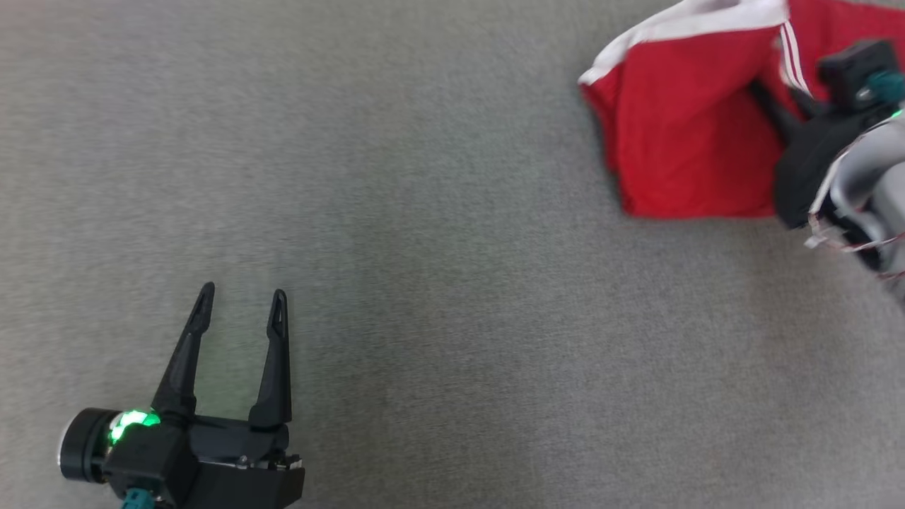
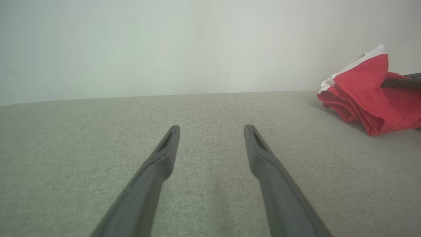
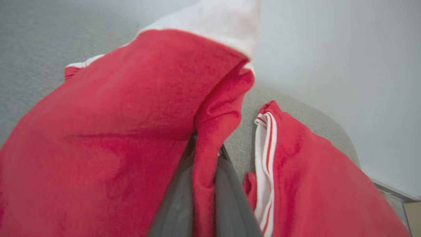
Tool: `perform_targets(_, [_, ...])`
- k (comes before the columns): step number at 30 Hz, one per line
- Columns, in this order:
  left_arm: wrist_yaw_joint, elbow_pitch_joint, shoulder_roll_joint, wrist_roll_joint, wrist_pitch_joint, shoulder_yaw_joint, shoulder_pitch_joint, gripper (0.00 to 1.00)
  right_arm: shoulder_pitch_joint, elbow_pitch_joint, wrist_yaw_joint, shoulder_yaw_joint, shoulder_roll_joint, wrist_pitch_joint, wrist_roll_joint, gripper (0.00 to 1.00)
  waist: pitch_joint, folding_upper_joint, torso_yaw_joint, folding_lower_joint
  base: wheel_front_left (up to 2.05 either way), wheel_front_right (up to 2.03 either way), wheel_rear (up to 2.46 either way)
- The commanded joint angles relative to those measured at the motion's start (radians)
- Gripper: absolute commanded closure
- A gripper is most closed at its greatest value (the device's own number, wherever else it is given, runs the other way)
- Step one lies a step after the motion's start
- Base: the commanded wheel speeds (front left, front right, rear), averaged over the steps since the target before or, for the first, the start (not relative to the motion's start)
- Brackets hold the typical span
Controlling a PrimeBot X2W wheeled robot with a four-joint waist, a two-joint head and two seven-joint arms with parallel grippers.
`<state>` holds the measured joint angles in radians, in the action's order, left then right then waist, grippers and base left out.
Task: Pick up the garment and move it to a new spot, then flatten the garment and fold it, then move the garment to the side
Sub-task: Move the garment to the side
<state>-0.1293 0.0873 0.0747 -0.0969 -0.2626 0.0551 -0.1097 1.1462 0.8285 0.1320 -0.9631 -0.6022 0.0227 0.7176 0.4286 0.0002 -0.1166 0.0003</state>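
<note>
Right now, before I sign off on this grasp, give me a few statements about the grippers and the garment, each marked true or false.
1. The right gripper is shut on a fold of the red garment. True.
2. The left gripper holds the garment's white band. False: it is open over the bare grey surface, well apart from the garment.
3. The garment lies spread out flat. False: it is bunched and folded over itself.
4. The garment has a striped trim in white and red. True.
</note>
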Motion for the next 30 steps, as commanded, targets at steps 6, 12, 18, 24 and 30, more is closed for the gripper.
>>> perform_targets(6, [-0.001,0.078,0.02,0.022,-0.003,0.0,-0.016,0.0,0.064,0.047,-0.003,0.0,-0.084,0.012,0.044,1.0,0.114,-0.0002,-0.099,-0.0003,0.0,0.0,0.0])
perform_targets(12, [-0.001,0.138,0.038,0.029,-0.003,-0.014,0.006,0.0,0.111,0.116,-0.003,0.001,-0.142,0.019,0.065,1.0,0.139,-0.0002,-0.122,-0.0003,0.0,0.0,0.0])
perform_targets(18, [-0.001,0.175,0.051,0.034,-0.003,-0.02,0.014,0.0,0.179,0.177,-0.003,-0.026,-0.162,0.034,0.035,1.0,0.162,-0.0002,-0.134,-0.0003,0.0,0.0,0.0])
perform_targets(24, [-0.001,0.178,0.056,0.038,-0.003,-0.011,0.005,0.0,0.238,0.254,-0.003,-0.033,-0.125,0.054,0.02,1.0,0.179,-0.0002,-0.13,-0.0003,0.0,0.0,0.0])
perform_targets(30, [0.0,0.169,0.054,0.033,-0.003,-0.01,0.001,0.0,0.26,0.342,-0.003,-0.029,-0.105,0.078,0.004,0.0,0.179,-0.0002,-0.11,-0.0003,0.0,0.0,0.0])
